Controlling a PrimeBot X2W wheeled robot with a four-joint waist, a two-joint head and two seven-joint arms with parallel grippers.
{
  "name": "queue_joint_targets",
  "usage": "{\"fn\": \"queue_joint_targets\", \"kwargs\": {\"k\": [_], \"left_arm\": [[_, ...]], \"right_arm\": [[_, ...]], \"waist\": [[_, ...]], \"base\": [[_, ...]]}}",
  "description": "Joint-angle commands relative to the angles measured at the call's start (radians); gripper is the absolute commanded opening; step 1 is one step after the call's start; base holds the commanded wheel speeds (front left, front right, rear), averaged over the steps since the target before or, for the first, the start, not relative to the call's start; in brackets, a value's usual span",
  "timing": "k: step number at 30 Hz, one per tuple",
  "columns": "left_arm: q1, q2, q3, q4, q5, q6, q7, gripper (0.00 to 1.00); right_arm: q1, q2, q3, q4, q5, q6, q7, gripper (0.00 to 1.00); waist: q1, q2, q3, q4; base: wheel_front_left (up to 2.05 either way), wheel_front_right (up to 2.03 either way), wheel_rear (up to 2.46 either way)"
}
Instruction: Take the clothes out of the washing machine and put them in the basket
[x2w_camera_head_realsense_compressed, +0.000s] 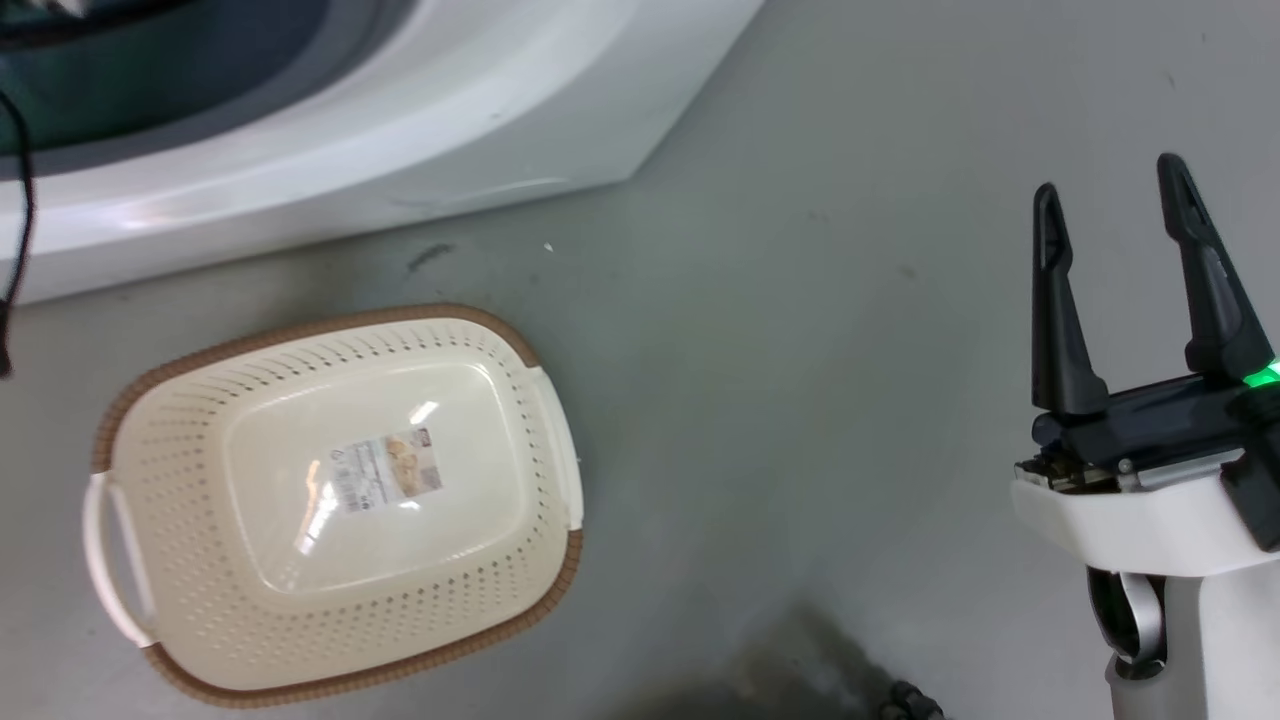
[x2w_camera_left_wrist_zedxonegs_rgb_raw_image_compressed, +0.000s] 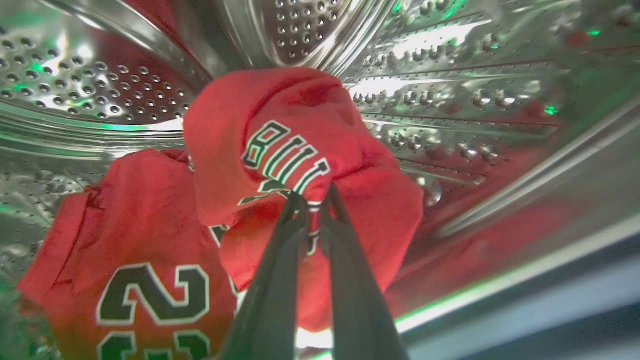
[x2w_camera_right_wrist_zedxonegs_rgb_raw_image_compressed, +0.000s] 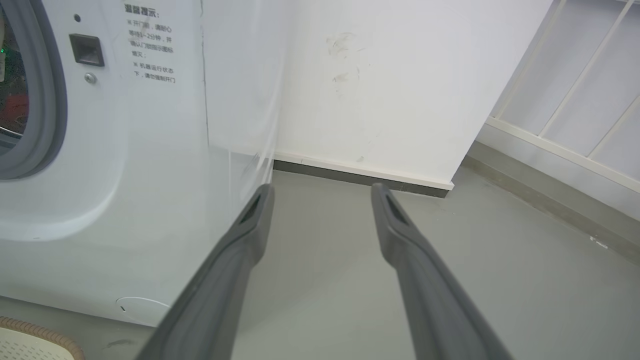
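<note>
Left gripper: in the left wrist view we see its two dark fingers pressed together on a fold of the BULLS garment. A strip of white and black trim is caught between the tips. The red cloth is bunched up above the tips in that view, lettering turned sideways.

A second red piece, the 23 garment, lies at the lower left of that view and touches the first. Both sit inside the perforated steel drum, and we note red reflections on its wall.

Right gripper: fingers spread apart, grey floor showing between them. It stands at the right of the head view, well apart from the basket. The right wrist view has it pointing past the white front of the washing machine toward a white wall.

The basket stands upright on the floor near the machine's base, not touching it. The label on its bottom is in plain sight, the brown rim runs round it, and there is a white handle at each short end
</note>
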Motion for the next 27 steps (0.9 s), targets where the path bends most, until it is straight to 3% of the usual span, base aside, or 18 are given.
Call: {"fn": "queue_joint_targets", "kwargs": {"k": [1,6,15,27], "left_arm": [[0.042,-0.009,-0.01,-0.015,0.002,0.002,-0.043,0.0],[0.204,-0.03,-0.049,-0.057,0.008,0.012,-0.163,0.0],[0.441,-0.081,-0.011,-0.163,-0.046,0.096,-0.342,0.0],[0.722,-0.033,0.063,-0.524,-0.012,0.22,-0.384,0.0]], "right_arm": [[0.013,0.001,-0.005,0.006,-0.009,-0.001,-0.002,1.0],[0.049,0.001,-0.012,0.022,-0.034,-0.001,-0.002,1.0],[0.11,0.001,-0.005,0.055,-0.064,-0.002,-0.002,1.0],[0.181,0.001,-0.017,0.087,-0.071,-0.001,-0.002,1.0]], "waist": [[0.0001,0.0,-0.09,0.066],[0.0001,0.0,-0.193,0.104],[0.0001,0.0,-0.366,0.171],[0.0001,0.0,-0.511,0.223]], "base": [[0.0,0.0,0.0],[0.0,0.0,0.0],[0.0,0.0,0.0],[0.0,0.0,0.0]]}}
